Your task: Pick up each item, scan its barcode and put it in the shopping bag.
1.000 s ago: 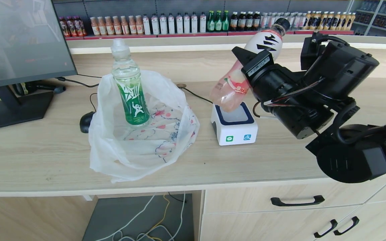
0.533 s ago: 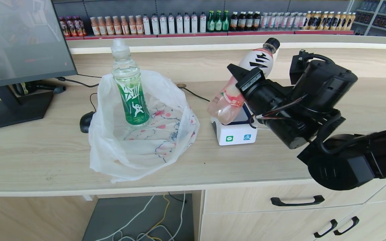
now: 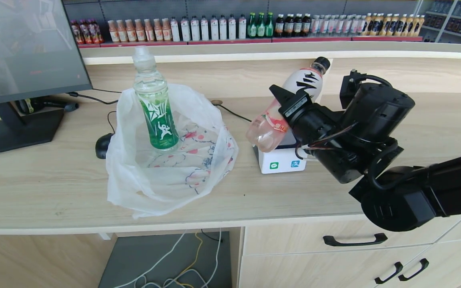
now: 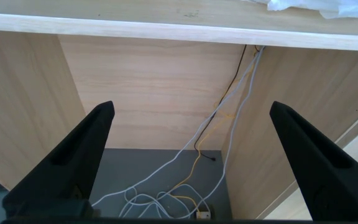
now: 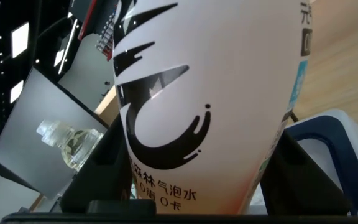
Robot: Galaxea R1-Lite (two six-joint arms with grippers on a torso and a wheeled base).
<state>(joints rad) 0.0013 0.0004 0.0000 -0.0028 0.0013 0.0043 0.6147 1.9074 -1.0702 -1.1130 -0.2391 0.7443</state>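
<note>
- While the black left gripper hangs below the front edge of the light wooden counter, jaws spread wide with nothing between them, we judge it has no part in this step.
- Left of the counter's middle, toward the front edge, the white translucent plastic shopping bag lies open. The clear plastic bottle with the green label stands upright inside it, so we count that item as done.
- Near the counter's middle, just beside the bag, sits the white box scanner with the dark blue top.
- Over the scanner the black right gripper grips the pink plastic bottle with the white-and-black label around its middle. The bottle is tilted, base low above the scanner's top and black cap toward the back edge.
- We judge this second item to be at the scanning step. We cannot tell whether its barcode faces the window or whether the base touches the scanner.
- Left to do, as we see it: finish the scan, then carry the bottle over to the bag and set it beside the first.
</note>
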